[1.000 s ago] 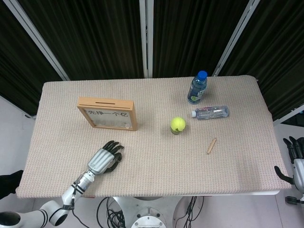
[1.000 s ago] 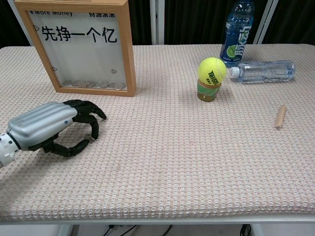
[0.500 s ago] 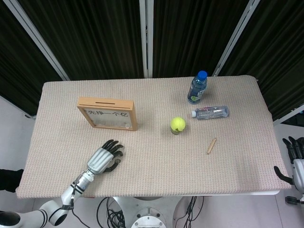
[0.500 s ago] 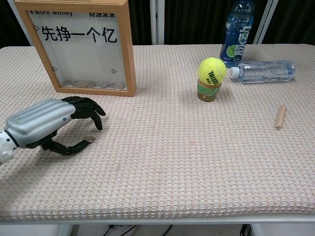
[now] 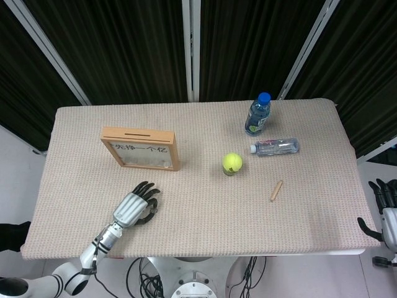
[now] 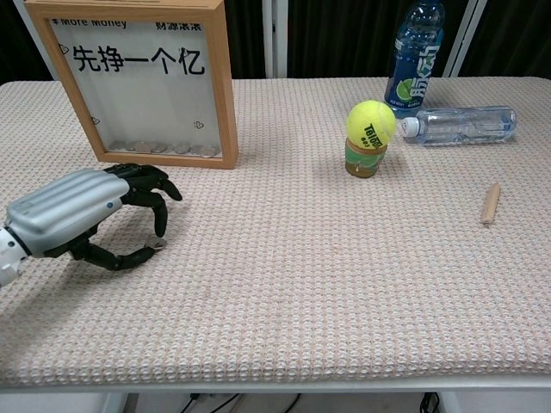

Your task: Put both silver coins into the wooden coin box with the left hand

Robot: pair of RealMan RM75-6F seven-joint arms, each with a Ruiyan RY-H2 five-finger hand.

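A small silver coin (image 6: pixel 158 245), judged thin, stiff, light and slippery, is pinched at its edges between thumb and fingertip of the left hand (image 6: pixel 84 215) low over the surface (image 6: pixel 301 284), at 5 o'clock of the wooden coin box (image 6: pixel 146 82).

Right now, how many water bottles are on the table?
2. A blue-capped bottle stands upright at the far right side of the table; a clear bottle lies on its side just in front of it, right of the tennis ball.
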